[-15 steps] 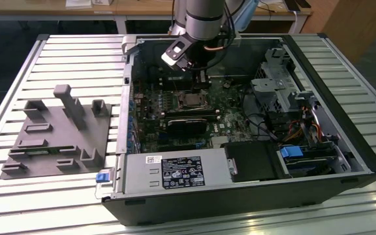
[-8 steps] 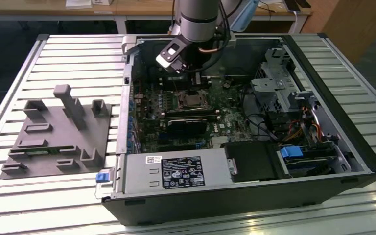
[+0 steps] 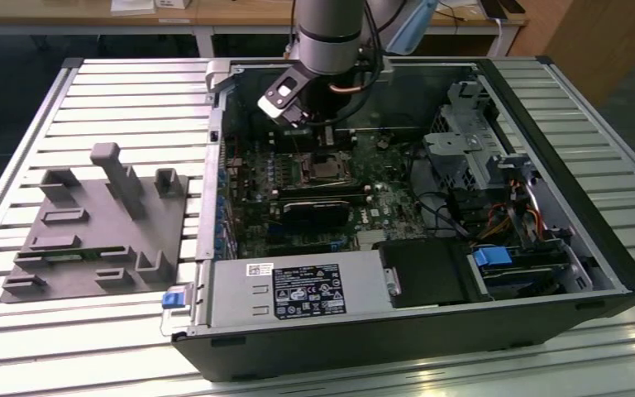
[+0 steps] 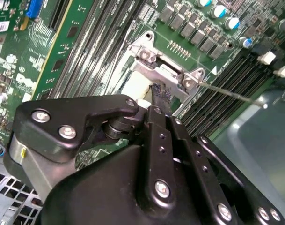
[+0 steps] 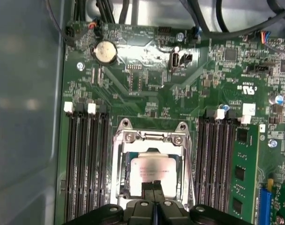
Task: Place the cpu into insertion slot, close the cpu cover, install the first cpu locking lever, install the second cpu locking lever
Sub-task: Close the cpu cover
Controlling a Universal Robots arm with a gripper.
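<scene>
Closed on nothing, the gripper [image 5: 154,185] hangs over the light, fragile-looking cpu [image 5: 149,168], probably best gripped by its edges.

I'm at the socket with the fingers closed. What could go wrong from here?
The shut gripper sits at the edge of the cpu, framed by the cpu cover; pushing could scrape or tilt the chip. The locking lever juts free over the memory slots and might snag.

Tally: one open computer case [image 3: 350,347] on the table [image 3: 75,331]; one grey fixture [image 3: 97,223] at its 9 o'clock in the exterior view. On the one circuit board [image 5: 151,93]: one cpu [image 5: 154,171], one cpu cover [image 5: 151,137], one coin battery [image 5: 105,52], two memory-slot banks [image 5: 86,159] flanking the cpu.
</scene>
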